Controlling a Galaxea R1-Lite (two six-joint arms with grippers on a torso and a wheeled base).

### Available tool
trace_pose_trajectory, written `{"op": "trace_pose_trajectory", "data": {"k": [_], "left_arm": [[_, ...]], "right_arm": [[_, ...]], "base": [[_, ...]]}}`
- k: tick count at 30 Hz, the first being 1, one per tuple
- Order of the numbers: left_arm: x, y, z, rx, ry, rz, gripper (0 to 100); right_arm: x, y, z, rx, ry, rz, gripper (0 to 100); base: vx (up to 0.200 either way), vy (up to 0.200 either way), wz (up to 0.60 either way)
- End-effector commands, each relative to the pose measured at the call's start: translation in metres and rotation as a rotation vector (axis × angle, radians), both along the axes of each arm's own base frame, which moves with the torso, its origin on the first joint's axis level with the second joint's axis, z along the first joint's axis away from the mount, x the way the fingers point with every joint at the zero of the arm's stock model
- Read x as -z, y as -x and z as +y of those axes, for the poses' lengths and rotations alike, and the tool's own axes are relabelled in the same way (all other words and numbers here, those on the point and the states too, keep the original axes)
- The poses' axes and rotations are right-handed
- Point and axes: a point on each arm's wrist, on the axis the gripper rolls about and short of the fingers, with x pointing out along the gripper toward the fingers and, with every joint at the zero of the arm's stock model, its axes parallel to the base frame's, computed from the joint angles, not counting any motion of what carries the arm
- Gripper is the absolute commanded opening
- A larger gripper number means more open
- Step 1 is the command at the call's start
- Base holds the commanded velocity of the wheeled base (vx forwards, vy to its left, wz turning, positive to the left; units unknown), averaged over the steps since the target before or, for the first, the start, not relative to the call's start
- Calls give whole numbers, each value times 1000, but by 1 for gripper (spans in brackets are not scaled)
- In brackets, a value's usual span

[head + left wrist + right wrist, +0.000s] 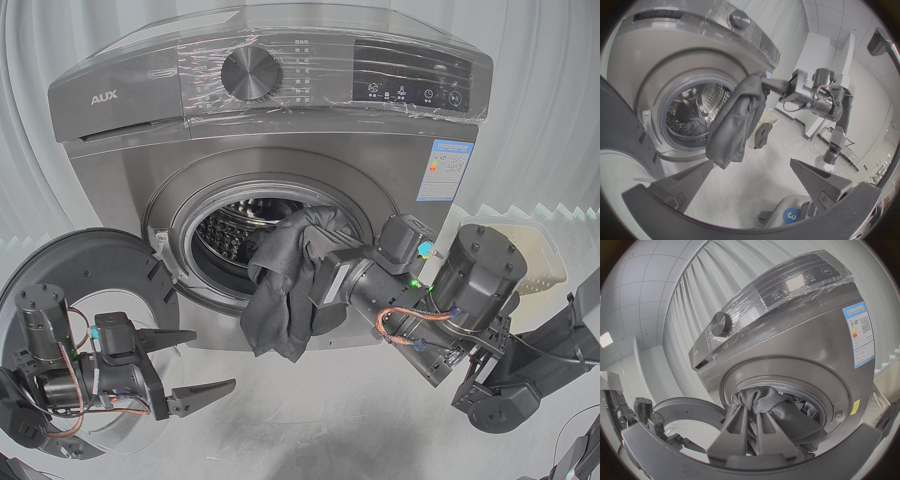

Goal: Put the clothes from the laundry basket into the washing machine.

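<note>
1 silver-grey front-loading washing machine (125, 175) stands at the far side, its 1 round door (81, 262) swung open to the left. The right gripper (753, 413) is clamped on 1 dark grey knitted garment (281, 281), held at the right of the drum mouth; the cloth hangs down over the lower rim. The left gripper (212, 359), jaws spread and holding nothing, sits near left, in front of the open door. 1 white perforated plastic laundry basket (544, 262) stands on the right, beside the machine.

The left wrist view adds 2 more dark pieces (both hard to make out in the head view): 1 draped over the basket's rim (762, 136) and 1 lying inside the drum (684, 128).

The floor (312, 425) is pale grey; a white pleated curtain (544, 94) hangs behind, under a tiled ceiling (640, 280).
</note>
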Motion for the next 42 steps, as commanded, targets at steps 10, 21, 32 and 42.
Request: {"op": "trace_pose_trajectory", "data": {"k": [10,21,32,42], "left_arm": [[39,-39,-19,17,-54,135,100],[61,-67,-28,12,-34,103,100],[77,-83,-35,1,-25,87,100],[89,-91,-45,10,-15,55,100]], "right_arm": [[0,8,3,-27,-17,-13,0],[0,13,6,-39,-17,-12,0],[0,17,8,-50,-24,-16,0],[0,17,8,-50,-29,-20,0]], "base": [[0,0,0],[0,0,0],[0,0,0],[0,0,0]]}}
